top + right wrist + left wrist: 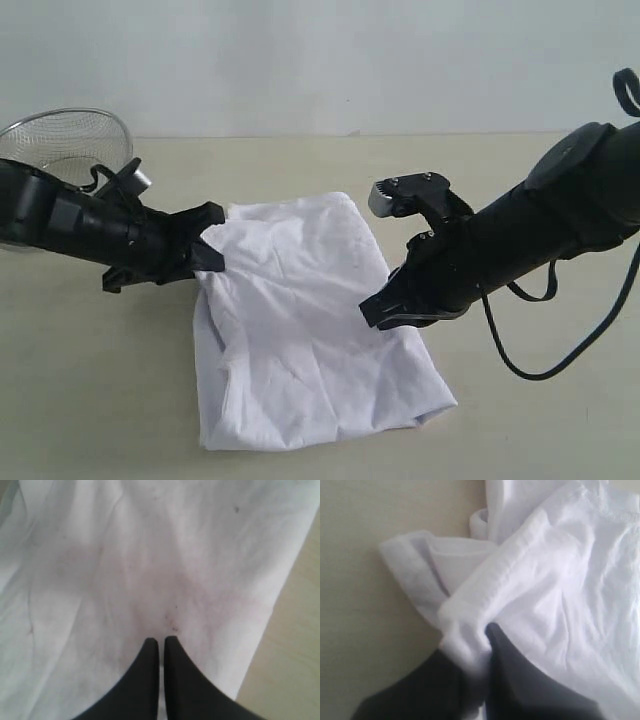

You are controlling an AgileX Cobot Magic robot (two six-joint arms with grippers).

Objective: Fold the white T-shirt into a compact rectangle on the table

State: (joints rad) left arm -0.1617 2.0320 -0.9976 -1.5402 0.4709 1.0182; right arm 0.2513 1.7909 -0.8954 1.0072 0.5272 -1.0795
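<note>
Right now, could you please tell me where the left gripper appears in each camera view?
Exterior view: the left gripper sits at the left edge of the white T-shirt.
Left wrist view: the left gripper is pinching a bunched fold of the shirt's edge.
Right wrist view: not in it; only the right gripper shows.
Shared landmark: the white T-shirt, visible in all three.

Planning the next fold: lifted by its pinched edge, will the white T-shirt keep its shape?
Likely floppy: the white T-shirt is creased and bunches where the left gripper pinches it. Probably light: thin cloth, so the rest would hang and trail.
</note>
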